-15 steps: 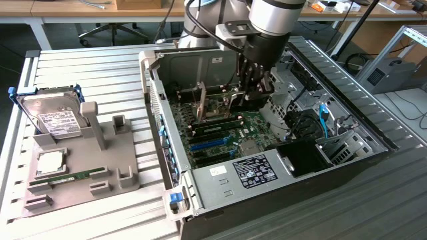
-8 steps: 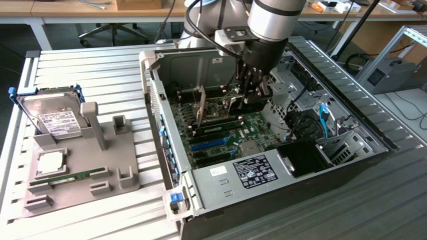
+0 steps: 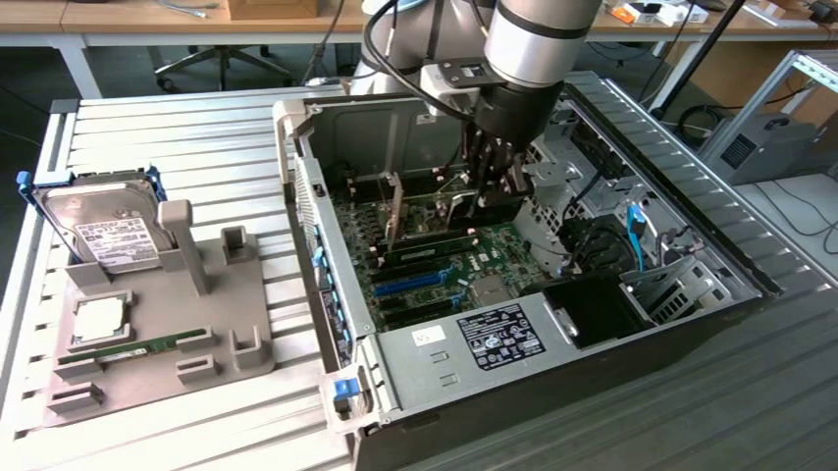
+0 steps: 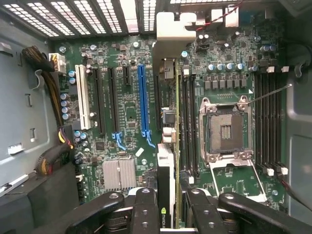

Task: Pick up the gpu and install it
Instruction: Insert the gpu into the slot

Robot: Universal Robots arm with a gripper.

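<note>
The arm reaches steeply down from above into the open computer case, wrist vertical, claw pointing at the motherboard. The claw is closed on the gpu, one finger on each face. The card stands on edge inside the case, over the motherboard, between the blue slot and the CPU socket. Its long axis runs along the slots, and its metal bracket points at the case's vented wall. Whether it is seated I cannot tell. Beside the case, a grey holder on the table carries a hard drive, a processor and a memory stick.
</note>
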